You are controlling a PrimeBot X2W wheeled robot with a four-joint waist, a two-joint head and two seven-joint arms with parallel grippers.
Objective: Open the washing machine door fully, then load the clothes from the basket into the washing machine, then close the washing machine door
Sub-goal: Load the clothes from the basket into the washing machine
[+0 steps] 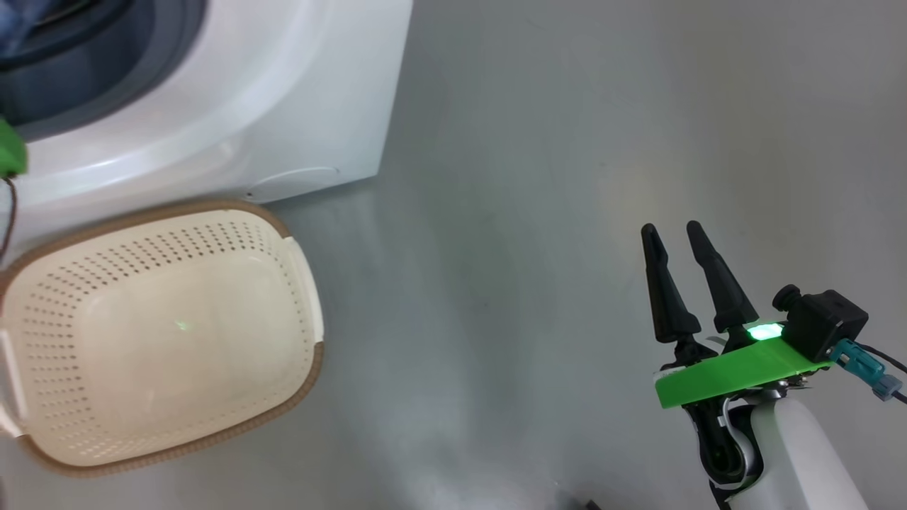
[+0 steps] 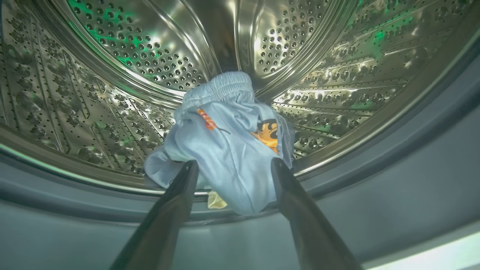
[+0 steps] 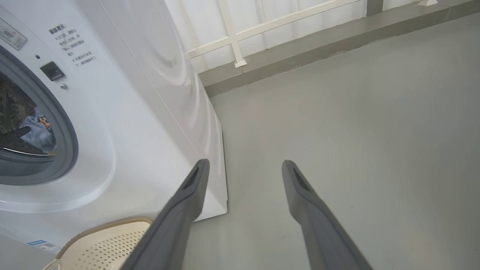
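The light blue clothes (image 2: 225, 150) with orange prints lie bunched on the front lip of the steel drum (image 2: 150, 56), partly over the grey-blue seal (image 2: 375, 195). My left gripper (image 2: 232, 163) is open, with one finger on each side of the bundle. The clothes (image 3: 39, 131) also show through the opening of the white washing machine (image 3: 131, 131). The cream basket (image 1: 234, 244) stands on the floor in front of the washing machine (image 1: 212, 106) with nothing in it. My right gripper (image 1: 671, 230) hangs open over bare floor, far right of the basket. The door is out of view.
Grey floor (image 1: 496, 283) stretches to the right of the machine. A white railing and a low ledge (image 3: 300, 45) run behind the machine's side. The basket (image 3: 108, 243) stands close to the machine's lower front.
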